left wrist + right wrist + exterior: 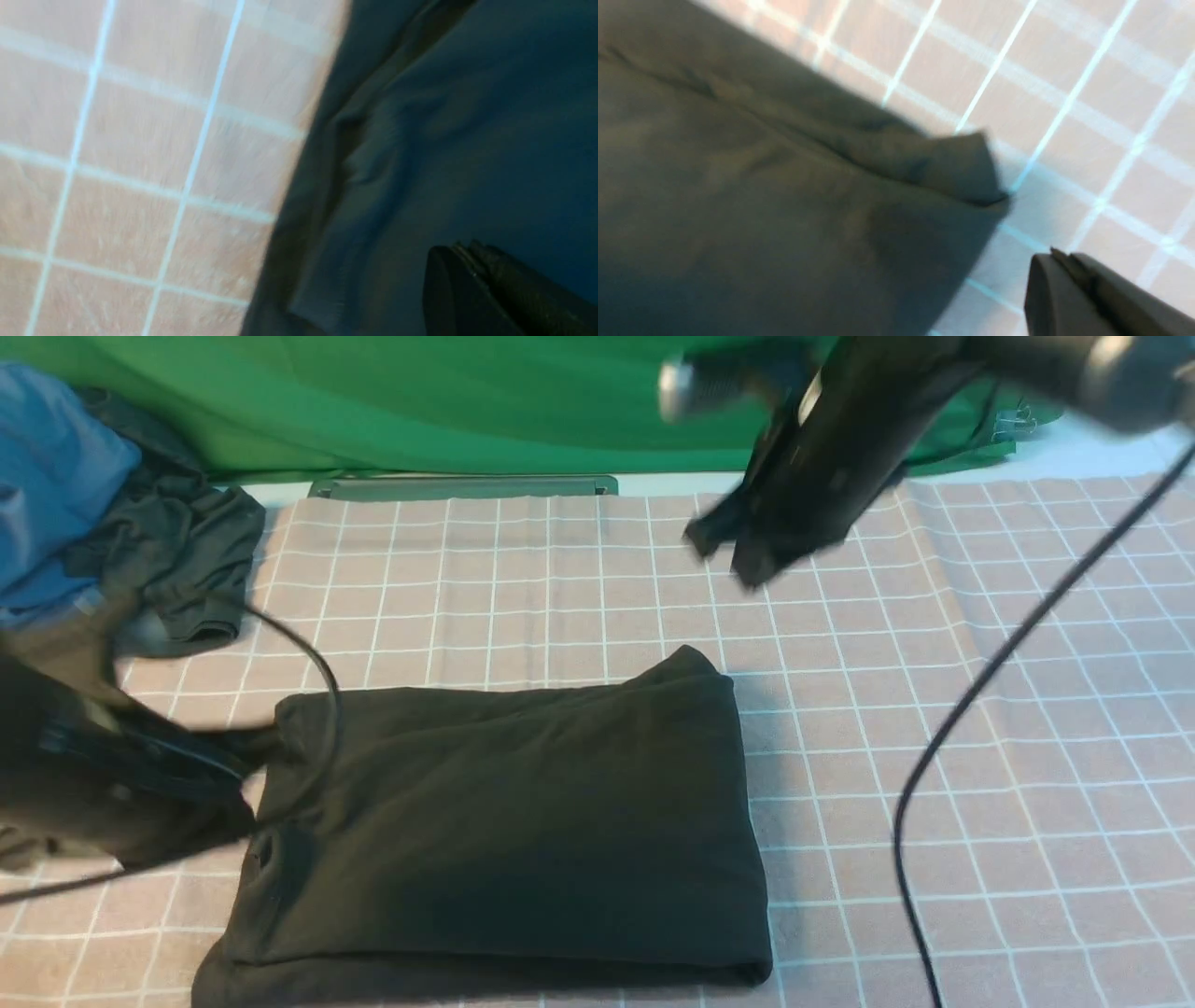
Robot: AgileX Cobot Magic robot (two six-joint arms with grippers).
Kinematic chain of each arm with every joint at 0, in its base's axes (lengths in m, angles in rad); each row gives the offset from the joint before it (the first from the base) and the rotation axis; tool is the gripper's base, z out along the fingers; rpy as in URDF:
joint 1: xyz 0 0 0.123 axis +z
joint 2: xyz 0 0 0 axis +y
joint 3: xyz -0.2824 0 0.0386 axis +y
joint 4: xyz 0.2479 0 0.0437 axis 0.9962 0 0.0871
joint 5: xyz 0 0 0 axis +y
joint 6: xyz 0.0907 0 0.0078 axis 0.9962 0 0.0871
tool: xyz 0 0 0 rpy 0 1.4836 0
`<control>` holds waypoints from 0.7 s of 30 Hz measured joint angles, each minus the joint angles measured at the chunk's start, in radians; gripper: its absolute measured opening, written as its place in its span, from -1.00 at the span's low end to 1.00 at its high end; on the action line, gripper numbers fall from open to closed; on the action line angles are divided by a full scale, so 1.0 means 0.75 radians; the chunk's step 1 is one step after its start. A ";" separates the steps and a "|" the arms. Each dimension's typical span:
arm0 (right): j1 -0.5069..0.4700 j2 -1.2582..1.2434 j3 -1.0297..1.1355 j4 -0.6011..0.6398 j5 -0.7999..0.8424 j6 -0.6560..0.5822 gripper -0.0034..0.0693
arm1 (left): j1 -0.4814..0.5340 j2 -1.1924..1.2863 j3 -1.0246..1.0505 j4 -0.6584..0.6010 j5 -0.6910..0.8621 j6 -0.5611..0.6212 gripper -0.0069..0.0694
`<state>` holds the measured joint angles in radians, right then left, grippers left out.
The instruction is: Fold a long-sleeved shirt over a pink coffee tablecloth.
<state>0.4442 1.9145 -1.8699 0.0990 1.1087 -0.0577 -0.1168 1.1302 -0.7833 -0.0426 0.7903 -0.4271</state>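
Observation:
The long-sleeved shirt lies folded into a black rectangle on the pink coffee tablecloth, near its front edge. My left gripper is in the air over the shirt's left edge. In the left wrist view this gripper is shut, with dark shirt fabric and tablecloth beneath it and nothing between its fingers. My right gripper hangs blurred in the air beyond the shirt's far right corner. The right wrist view shows it shut and empty above the checked tablecloth, just off a shirt corner.
A blue garment and a smaller dark grey garment are heaped at the far left. A green cloth hangs along the back above a grey bar. A black cable crosses the right side, and another loops over the shirt's left edge.

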 joint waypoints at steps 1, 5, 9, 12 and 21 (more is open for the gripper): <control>-0.003 -0.060 -0.007 -0.010 0.003 0.000 -0.77 | 0.000 -0.073 -0.016 -0.004 0.016 0.019 -0.79; -0.007 -0.353 -0.010 -0.095 -0.004 0.008 -0.77 | 0.000 -0.391 -0.038 -0.024 0.043 0.053 -0.79; -0.008 -0.689 0.076 -0.132 -0.103 0.015 -0.77 | 0.000 -0.677 -0.038 -0.024 0.068 0.031 -0.79; -0.009 -0.898 0.205 -0.141 -0.197 0.024 -0.77 | 0.000 -0.861 -0.038 -0.025 0.087 -0.008 -0.79; -0.009 -1.176 0.612 -0.132 -0.204 0.149 -0.81 | 0.000 -1.128 -0.038 -0.027 0.134 -0.081 -0.79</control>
<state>0.4371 1.0328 -1.4109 0.0000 0.9558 0.0541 -0.1168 0.2840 -0.8121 -0.0625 0.8912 -0.4876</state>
